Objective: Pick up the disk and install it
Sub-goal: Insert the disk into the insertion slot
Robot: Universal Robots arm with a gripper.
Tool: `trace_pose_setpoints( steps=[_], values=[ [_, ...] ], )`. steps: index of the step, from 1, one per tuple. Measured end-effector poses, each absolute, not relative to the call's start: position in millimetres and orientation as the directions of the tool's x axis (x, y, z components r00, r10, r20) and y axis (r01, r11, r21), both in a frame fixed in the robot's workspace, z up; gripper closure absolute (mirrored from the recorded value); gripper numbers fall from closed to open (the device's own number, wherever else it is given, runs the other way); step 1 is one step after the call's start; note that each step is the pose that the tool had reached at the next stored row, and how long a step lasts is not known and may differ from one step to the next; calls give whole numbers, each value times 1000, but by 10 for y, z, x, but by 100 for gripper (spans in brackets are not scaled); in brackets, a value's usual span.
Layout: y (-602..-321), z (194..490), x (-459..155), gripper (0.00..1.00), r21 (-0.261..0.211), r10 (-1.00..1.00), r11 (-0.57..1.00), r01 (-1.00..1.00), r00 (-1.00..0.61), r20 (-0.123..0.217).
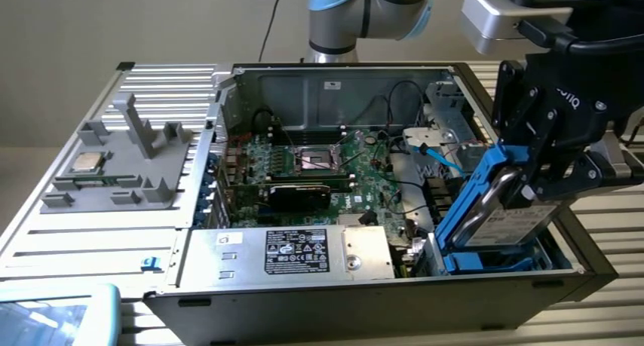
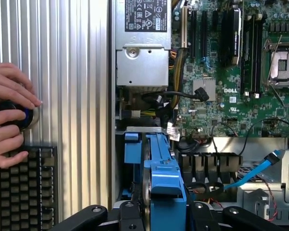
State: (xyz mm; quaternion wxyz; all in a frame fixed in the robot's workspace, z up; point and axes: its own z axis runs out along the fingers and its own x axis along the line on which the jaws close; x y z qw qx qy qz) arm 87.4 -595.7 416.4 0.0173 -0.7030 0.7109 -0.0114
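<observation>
The disk point(image 1: 515, 214) is a silver-grey drive with a white label, clipped in a blue frame. It stands steeply tilted on edge over the blue drive bay point(image 1: 493, 259) at the front corner of the open computer case point(image 1: 403, 301), on the exterior view's right. My black gripper point(image 1: 533, 182) is shut on its upper part, one finger on each flat side. In the wrist view the disk point(image 2: 161, 183) runs edge-on out from between my gripper point(image 2: 159, 211) fingers, down into the bay.
A silver power supply point(image 1: 302, 252) with a black label sits beside the bay. The motherboard point(image 1: 322, 173) and a blue cable point(image 1: 443, 157) lie behind. A grey fixture point(image 1: 131, 157) holds a CPU chip point(image 1: 86, 163). A person's hand point(image 2: 9, 91) rests on a knob by a keyboard point(image 2: 21, 192).
</observation>
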Motion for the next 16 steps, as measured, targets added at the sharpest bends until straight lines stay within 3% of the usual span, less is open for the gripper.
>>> trace_pose_setpoints(
  steps=[16],
  values=[
    [-5957, 4085, 874, 63, -41, -1000, 11, -999, -11, -9]
  ],
)
